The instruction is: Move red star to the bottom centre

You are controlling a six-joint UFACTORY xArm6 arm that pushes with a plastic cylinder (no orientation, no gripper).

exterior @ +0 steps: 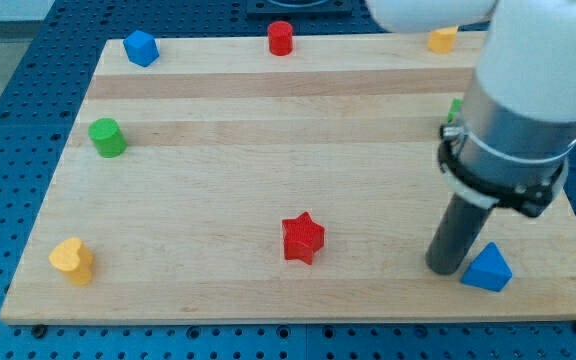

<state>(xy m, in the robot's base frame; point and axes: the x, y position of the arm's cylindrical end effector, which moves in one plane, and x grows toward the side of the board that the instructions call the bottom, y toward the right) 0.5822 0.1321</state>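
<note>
The red star (303, 238) lies on the wooden board (268, 150), near the view's bottom, slightly right of centre. My tip (446, 268) rests on the board at the view's lower right, well to the right of the star. The tip stands just left of a blue triangular block (488, 268), close to it or touching it.
A red cylinder (281, 38) stands at the top centre. A blue block (141, 47) is at the top left and a green cylinder (107, 137) at the left. A yellow heart-shaped block (73, 260) is at the bottom left. A yellow block (442, 39) is at the top right. A green block (455, 108) shows partly behind the arm.
</note>
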